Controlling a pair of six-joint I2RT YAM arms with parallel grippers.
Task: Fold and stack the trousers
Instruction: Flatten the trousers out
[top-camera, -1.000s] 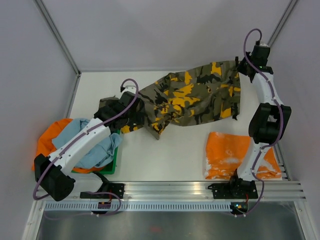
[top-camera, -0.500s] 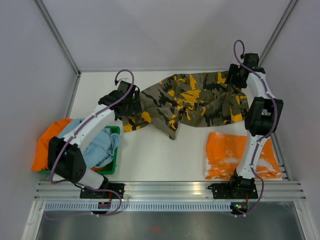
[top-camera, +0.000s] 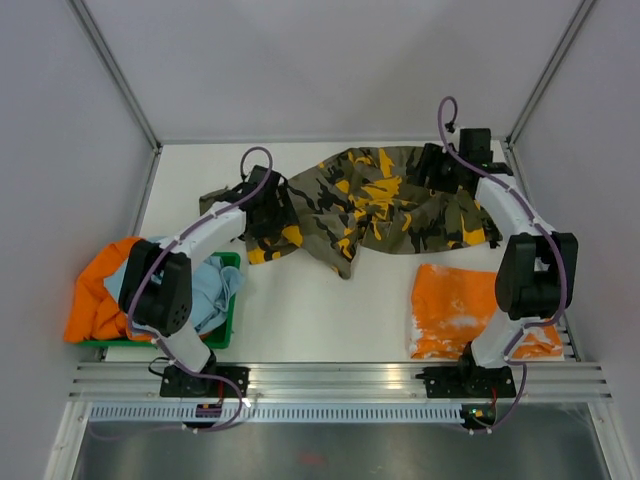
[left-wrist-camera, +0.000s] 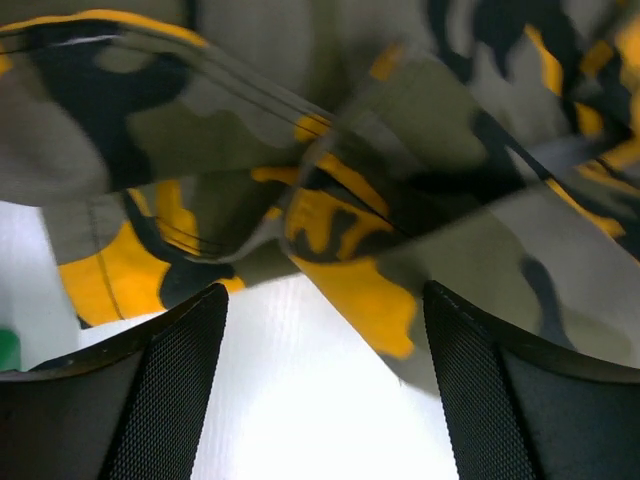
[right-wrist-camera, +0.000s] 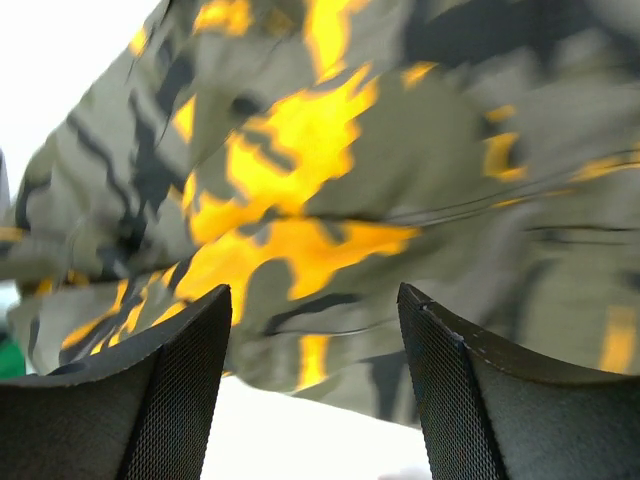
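Note:
The camouflage trousers (top-camera: 385, 205) lie crumpled across the back middle of the table, olive with black and yellow-orange blotches. My left gripper (top-camera: 268, 212) hovers at their left end; in the left wrist view its jaws stand open (left-wrist-camera: 325, 330) over bare table, with the trousers (left-wrist-camera: 380, 180) just ahead. My right gripper (top-camera: 432, 168) is at the trousers' upper right part. Its jaws are open (right-wrist-camera: 312, 330) with nothing between them, the trousers (right-wrist-camera: 330, 180) lying beyond the fingertips.
A folded orange garment (top-camera: 470, 310) lies at the front right. A green basket (top-camera: 226, 325) at the left holds light blue cloth (top-camera: 205, 290), with an orange garment (top-camera: 95, 300) draped over its left side. Enclosure walls surround the table.
My right gripper has let go of the trousers and moved left and down over them. The raised right end of the trousers has dropped onto the table. The left arm has moved lower.

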